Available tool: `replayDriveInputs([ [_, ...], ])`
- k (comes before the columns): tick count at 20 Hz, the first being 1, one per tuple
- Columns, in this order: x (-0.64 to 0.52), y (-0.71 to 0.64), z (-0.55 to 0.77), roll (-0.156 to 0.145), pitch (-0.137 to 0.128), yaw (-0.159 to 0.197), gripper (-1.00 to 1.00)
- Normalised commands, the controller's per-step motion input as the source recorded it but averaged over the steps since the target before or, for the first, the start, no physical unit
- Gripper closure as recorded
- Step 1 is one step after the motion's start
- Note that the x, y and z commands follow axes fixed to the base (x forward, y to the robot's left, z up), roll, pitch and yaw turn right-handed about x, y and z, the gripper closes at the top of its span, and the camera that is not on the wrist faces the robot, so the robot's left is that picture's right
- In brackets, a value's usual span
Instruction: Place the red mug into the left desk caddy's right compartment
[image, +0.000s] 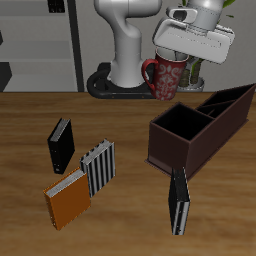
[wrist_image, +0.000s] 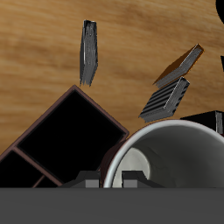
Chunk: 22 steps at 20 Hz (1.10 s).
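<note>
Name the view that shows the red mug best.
The exterior view: the red mug hangs whole in the gripper, handle and patterned side visible. The wrist view shows only its white inside and rim.

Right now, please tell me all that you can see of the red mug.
The red mug is dark red with a white ornate pattern, white inside, with one loop handle. It hangs upright in the air, held at its rim by the claw, above and just behind the left end of the desk caddy. It touches nothing else.

Wood-grain table (image: 120, 215); glossy, perhaps ceramic red mug (image: 168, 75); matt caddy (image: 185, 148).
</note>
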Motion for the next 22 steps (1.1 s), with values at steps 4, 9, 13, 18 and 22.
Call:
replayDriveInputs([
  [4, 0.11, 0.27, -0.01, 0.038, 0.006, -0.002, 1.00],
  [9, 0.08, 0.22, 0.02, 0.032, -0.016, 0.020, 1.00],
  [13, 0.04, 0.12, 0.05, 0.020, -0.030, 0.001, 1.00],
  [18, 0.10, 0.10, 0.03, 0.012, -0.044, 0.010, 1.00],
  [22, 0.11, 0.04, -0.09, 0.028, -0.018, -0.006, 1.00],
])
